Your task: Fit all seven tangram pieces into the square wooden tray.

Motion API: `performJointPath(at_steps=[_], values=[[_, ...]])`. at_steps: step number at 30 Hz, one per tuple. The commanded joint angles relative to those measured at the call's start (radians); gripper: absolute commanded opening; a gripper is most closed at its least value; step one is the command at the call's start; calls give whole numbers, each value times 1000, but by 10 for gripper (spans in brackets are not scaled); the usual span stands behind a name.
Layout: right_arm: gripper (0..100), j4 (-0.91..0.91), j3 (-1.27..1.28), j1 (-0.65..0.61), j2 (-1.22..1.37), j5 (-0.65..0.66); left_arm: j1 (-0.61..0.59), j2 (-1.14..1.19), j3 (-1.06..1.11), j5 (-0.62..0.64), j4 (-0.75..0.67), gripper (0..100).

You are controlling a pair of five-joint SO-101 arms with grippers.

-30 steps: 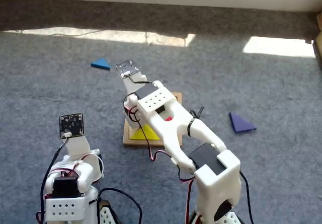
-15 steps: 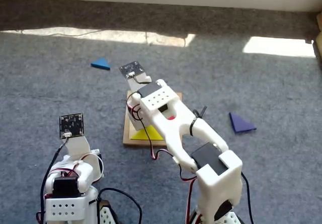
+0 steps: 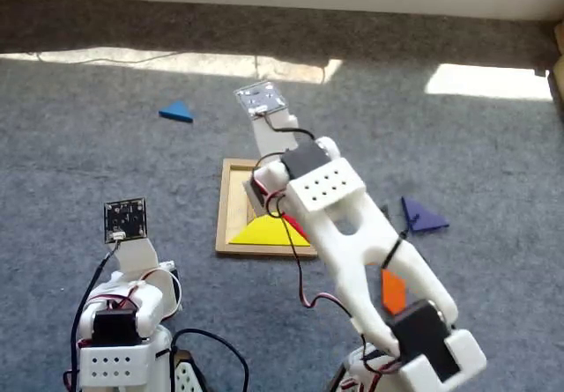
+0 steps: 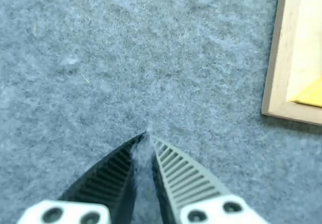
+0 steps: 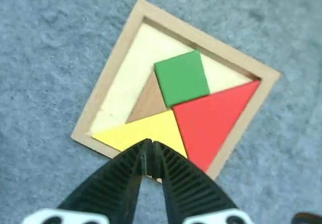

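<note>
The square wooden tray [image 5: 108, 63] lies flat on the grey carpet [image 3: 88, 163]. Four pieces are seated in it:
- The green square piece [image 5: 181, 78] sits near the centre.
- The large red triangle [image 5: 211, 123] fills one corner and touches an edge of the green square.
- The large yellow triangle [image 5: 143, 133] lies edge to edge with the red triangle.
- The small brown triangle [image 5: 149, 103] sits between the green square and the yellow triangle, touching both.

The rest of the tray floor is bare pale wood.

Three pieces lie on the carpet outside the tray:
- The light blue triangle [image 3: 177, 112] is well apart from the tray, on its far left side.
- The dark purple triangle [image 3: 423, 216] lies to the tray's right.
- The orange flat piece [image 3: 393, 291] lies beside the right arm, which partly covers it.

The right gripper [image 5: 149, 146] hangs over the yellow triangle near the tray rim. Its fingers are closed together and hold nothing.

The left gripper [image 4: 147, 136] points down at bare carpet just beside a corner of the tray. Its fingertips meet and nothing is held.
</note>
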Motion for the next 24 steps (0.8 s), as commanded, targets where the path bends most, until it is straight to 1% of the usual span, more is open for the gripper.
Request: performJointPath(at_steps=[1, 9, 14, 20, 24], values=[[8, 7, 113, 90, -223, 9, 18, -16, 19, -6, 5, 5], [8, 4, 499, 240, -622, 9, 18, -16, 19, -6, 5, 5], [8, -2, 693, 360, -832, 18, 19, -16, 19, -8, 5, 5], [8, -16, 878, 478, -977, 219, 19, -16, 19, -5, 5, 5], [8, -90, 972, 567, -1029, 218, 18, -18, 19, -5, 6, 5]])
